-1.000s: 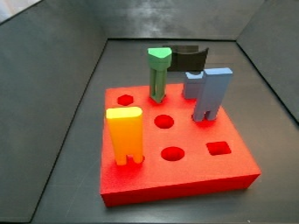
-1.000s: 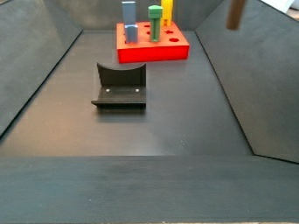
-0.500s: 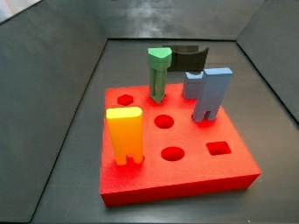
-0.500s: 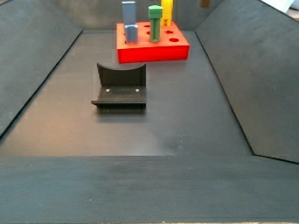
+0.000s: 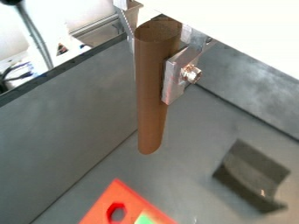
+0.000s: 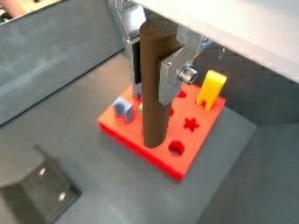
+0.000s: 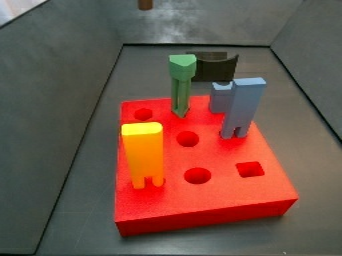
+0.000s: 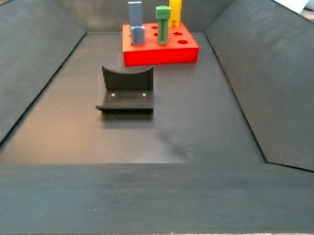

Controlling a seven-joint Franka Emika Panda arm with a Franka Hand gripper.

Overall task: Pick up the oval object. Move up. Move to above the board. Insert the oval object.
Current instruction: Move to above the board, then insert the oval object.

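Your tool [image 6: 163, 54] is clenched on the long slender brown oval peg [image 6: 155, 87], which hangs upright from its silver fingers [image 6: 176, 70], with the thick red holed board [image 6: 176, 140] below the peg's tip, slightly to one side.

The oval object [image 5: 155, 87] is matt brown; the end effector [image 5: 158, 39] fingers [image 5: 177, 74] are brushed silver metal high above the matt red board [image 6: 158, 144].
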